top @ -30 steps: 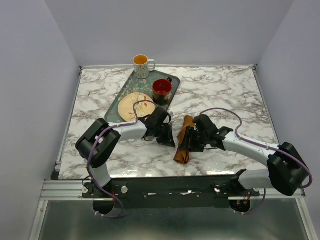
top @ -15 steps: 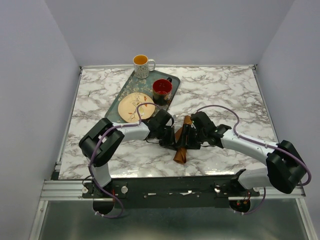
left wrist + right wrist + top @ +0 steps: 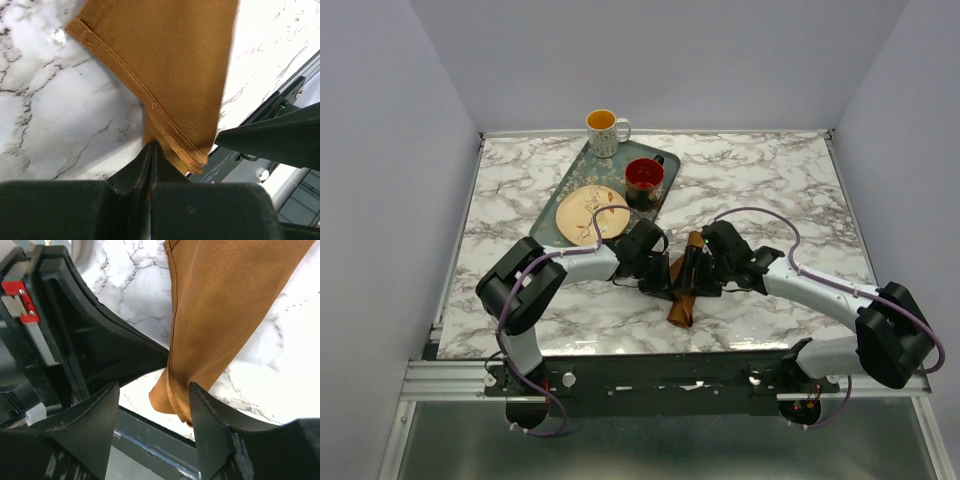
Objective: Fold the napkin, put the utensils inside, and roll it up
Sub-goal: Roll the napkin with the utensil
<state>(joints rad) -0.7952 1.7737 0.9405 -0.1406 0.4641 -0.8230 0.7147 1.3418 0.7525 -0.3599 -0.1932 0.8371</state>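
Where the left fingers meet: the left gripper [image 3: 151,150] is pressed together on a thin edge of the napkin [image 3: 170,65], with the cloth pinched between its tips.
Right jaws: the right gripper [image 3: 153,387] stands apart. Its fingers [image 3: 90,425] sit on either side of the napkin's folded end, and the cloth runs close along one finger and clear of the other, so nothing is clamped.
Napkin: rust-brown with a stitched hem, gathered into a long narrow strip. It lies on the marble table [image 3: 770,190] near the middle of the front half and runs from far to near between the two grippers. Whether its middle is lifted off the marble cannot be told.
Grippers to each other: they face one another across the strip, the left one coming in from the left side and the right one from the right, with their black bodies just beside each other.
Tray: the dark green patterned tray [image 3: 578,178] lies aslant at the far left, well apart from the napkin.
On the tray: a yellowish plate [image 3: 585,215] is at its near end and a red mug [image 3: 644,177] at its right side.
Far end of the tray: a white mug [image 3: 604,130] with a yellow inside stands upright.
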